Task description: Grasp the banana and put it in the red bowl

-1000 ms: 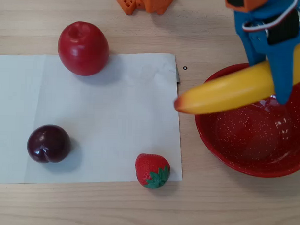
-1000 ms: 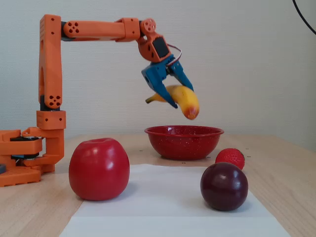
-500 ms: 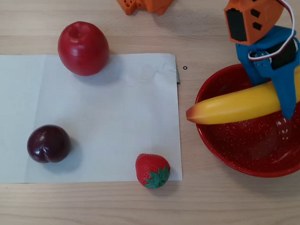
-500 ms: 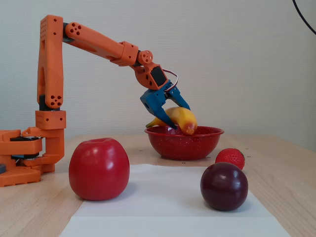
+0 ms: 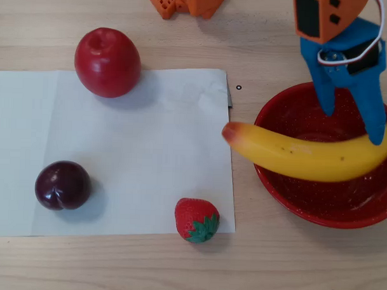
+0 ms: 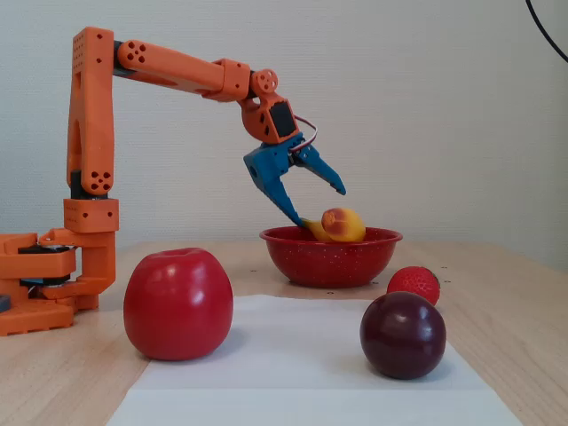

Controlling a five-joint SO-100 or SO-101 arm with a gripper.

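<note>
Banana [image 5: 311, 156] lay across the red bowl [image 5: 287, 189] at the right of the overhead view, its orange-red end jutting past the left rim. Above it, the blue gripper [image 5: 351, 123] stood with fingers spread, holding nothing.

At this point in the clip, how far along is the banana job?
Done: the banana lies across the red bowl, its orange-red end jutting past the rim. In hand: the tool stands open over the bowl, one finger near the banana; whether it touches is unclear. Left: pulling the arm clear. The apple, plum and strawberry sit outside the bowl.
</note>
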